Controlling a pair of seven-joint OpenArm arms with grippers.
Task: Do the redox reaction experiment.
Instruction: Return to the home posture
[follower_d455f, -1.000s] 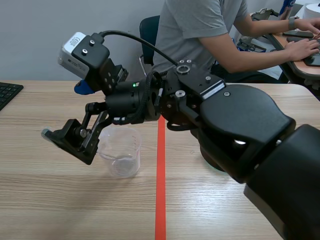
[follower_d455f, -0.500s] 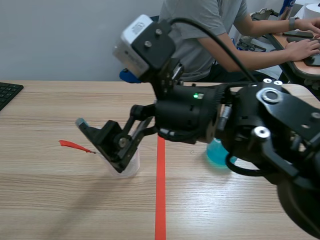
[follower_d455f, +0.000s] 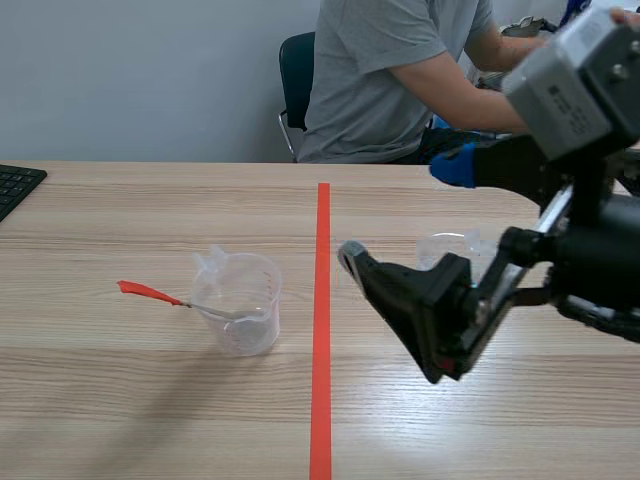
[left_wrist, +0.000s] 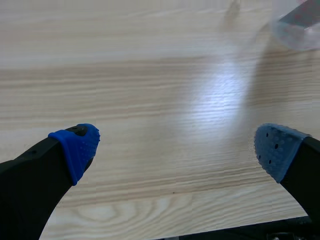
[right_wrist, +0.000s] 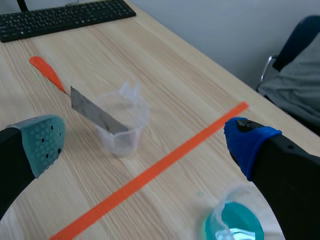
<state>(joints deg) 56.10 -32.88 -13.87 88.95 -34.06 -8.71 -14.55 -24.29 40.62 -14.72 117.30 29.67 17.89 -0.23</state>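
The metal strip (right_wrist: 82, 102) with the red handle lies in the clear beaker (right_wrist: 125, 142), so I judge that step done. The cup of blue liquid (right_wrist: 233, 226) stands unpoured, near my right gripper (right_wrist: 145, 142), which is wide open and empty. My left gripper (left_wrist: 175, 150) hangs open over the table (left_wrist: 150, 75).

You had a pale wood-grain table (follower_d455f: 120, 400) under the right gripper (right_wrist: 144, 145) and a plain grey wall (follower_d455f: 150, 80) well beyond it. A dark blue chair (follower_d455f: 297, 70) stood ahead at the table's far edge. A black keyboard (follower_d455f: 15, 185) lay well off to the side. Soft light glared on the wood.
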